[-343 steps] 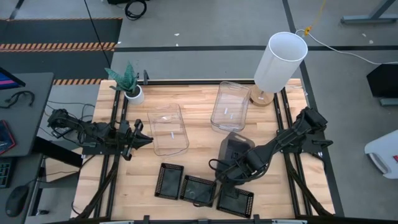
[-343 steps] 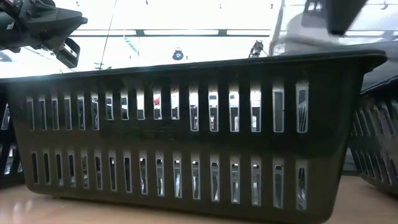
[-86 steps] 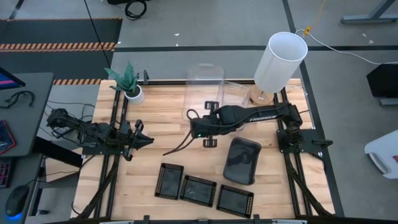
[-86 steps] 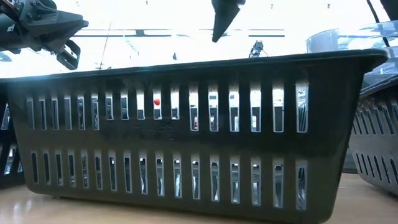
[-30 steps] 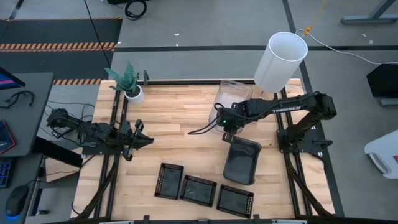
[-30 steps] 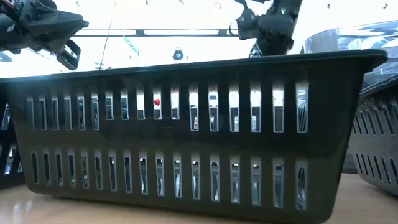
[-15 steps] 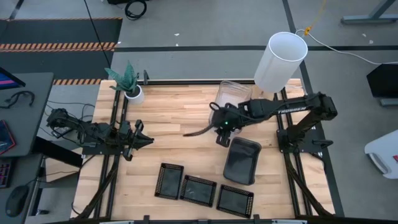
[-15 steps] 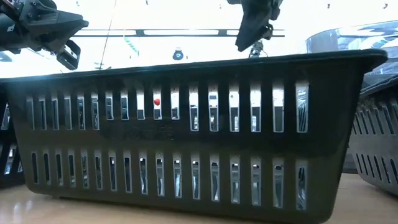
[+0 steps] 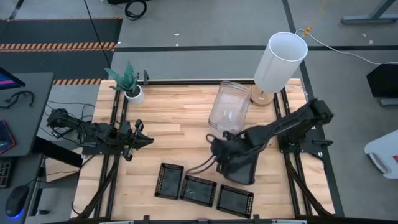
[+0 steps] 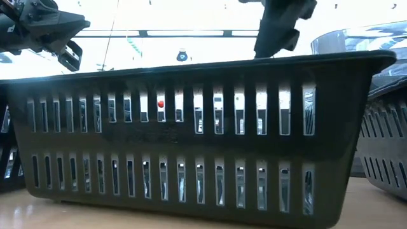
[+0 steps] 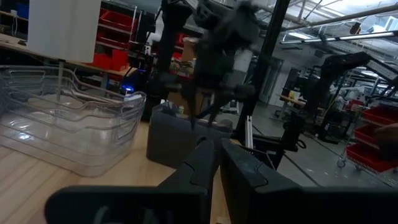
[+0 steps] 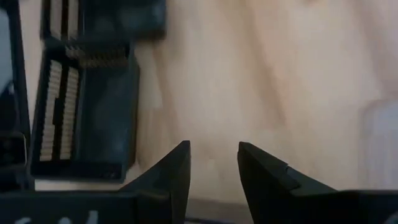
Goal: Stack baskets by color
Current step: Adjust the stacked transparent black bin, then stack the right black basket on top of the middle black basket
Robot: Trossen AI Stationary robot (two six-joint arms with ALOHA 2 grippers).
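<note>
From above: right gripper (image 9: 221, 151) over the grey basket's (image 9: 244, 164) 9 o'clock rim, black trays (image 9: 199, 190) at 7 o'clock, long axis 12-to-6; left gripper (image 9: 138, 139) parked far off.

Right wrist: fingers (image 12: 175, 171) parted, empty, above bare table (image 12: 249, 81).

Left wrist: fingers (image 11: 245, 171) nearly together, empty.

You've got grey concrete floor (image 9: 205, 28) around the wooden table (image 9: 174, 115), hazard-striped mat (image 9: 59, 45) beyond its far-left corner, red-binned shelving (image 11: 118, 40) behind it, bright ceiling strip lights (image 11: 373, 36).
</note>
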